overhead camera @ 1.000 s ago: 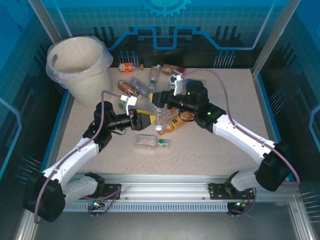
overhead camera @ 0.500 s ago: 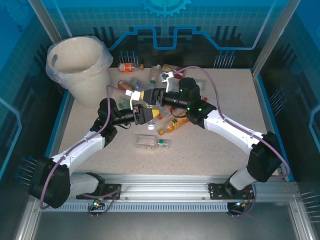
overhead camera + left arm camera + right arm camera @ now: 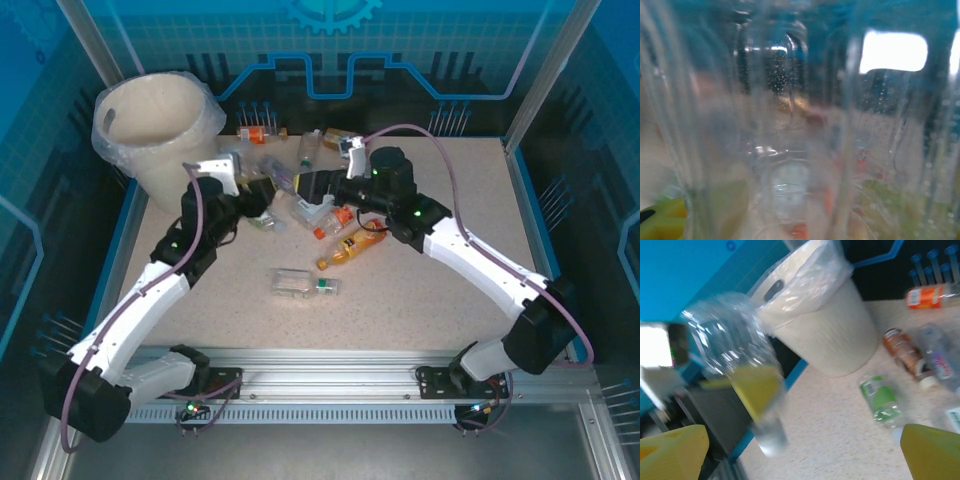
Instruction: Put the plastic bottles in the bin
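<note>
Our left gripper (image 3: 256,198) grasps a clear bottle (image 3: 732,345), our right gripper (image 3: 800,452) gapes empty; next we swing the bottle upper-left over the bin (image 3: 180,165).

The large round cream-white plastic bin (image 3: 160,160) has a matt, finely textured wall, and the clear plastic bag (image 3: 208,108) folded over its rim is thin, crinkled and glossy. The clear thin-walled plastic bottle (image 3: 790,125) is shiny and ribbed, the beige speckled worktop (image 3: 430,290) matt and stone-like. The silver metal rail (image 3: 330,358) along the worktop's near edge has a dull brushed finish.
</note>
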Available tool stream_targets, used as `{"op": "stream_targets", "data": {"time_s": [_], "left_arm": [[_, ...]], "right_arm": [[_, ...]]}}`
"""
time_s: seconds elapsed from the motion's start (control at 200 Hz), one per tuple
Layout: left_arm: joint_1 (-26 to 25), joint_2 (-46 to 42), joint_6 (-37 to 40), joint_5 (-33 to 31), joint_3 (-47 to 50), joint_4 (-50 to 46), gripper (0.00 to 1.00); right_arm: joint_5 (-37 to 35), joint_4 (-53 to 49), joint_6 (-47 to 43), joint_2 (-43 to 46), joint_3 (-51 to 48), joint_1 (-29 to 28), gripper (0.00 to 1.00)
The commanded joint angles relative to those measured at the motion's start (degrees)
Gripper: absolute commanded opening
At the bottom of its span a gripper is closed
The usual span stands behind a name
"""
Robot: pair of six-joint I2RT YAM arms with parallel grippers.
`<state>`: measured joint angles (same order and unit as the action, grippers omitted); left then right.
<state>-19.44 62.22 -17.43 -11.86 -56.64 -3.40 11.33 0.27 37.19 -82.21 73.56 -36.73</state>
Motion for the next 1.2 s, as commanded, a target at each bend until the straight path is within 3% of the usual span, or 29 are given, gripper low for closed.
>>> {"op": "stream_targets", "data": {"time_s": [0.0,0.135,0.28,0.48,0.64,0.76,1.025,1.196], "left_arm": [[3.6,2.6,8.5,-19.0,-7.9,-0.8,0.49],[9.6,8.8,10.5,-20.6,-17.5,-0.1,0.49],[18.0,16.0,7.7,-17.8,-25.3,0.3,0.49],[23.8,30.0,9.0,-13.4,-40.1,-3.4,0.49],[26.4,40.2,6.5,-6.8,-51.6,-11.8,0.49],[28.8,45.5,-1.3,-0.9,-58.7,-19.2,0.5],[30.7,55.8,-8.4,12.6,-68.5,-23.4,0.55],[31.0,60.0,-8.9,13.7,-74.9,-29.6,0.65]], "right_arm": [[-6.2,-3.6,-3.5,4.7,-3.6,1.5,1.0],[-9.9,-3.6,-4.8,9.3,-9.0,2.3,1.0],[-12.3,-5.1,-6.1,13.8,-12.3,2.9,1.0],[-15.9,-6.9,-8.0,19.6,-15.3,3.1,1.0],[-18.6,-9.6,-8.7,22.0,-16.4,3.6,1.0],[-20.4,-12.0,-9.3,23.5,-16.2,4.0,1.0],[-22.6,-13.9,-9.3,26.1,-17.8,4.7,1.0],[-22.3,-14.1,-9.1,26.1,-18.4,4.8,1.0]]}}
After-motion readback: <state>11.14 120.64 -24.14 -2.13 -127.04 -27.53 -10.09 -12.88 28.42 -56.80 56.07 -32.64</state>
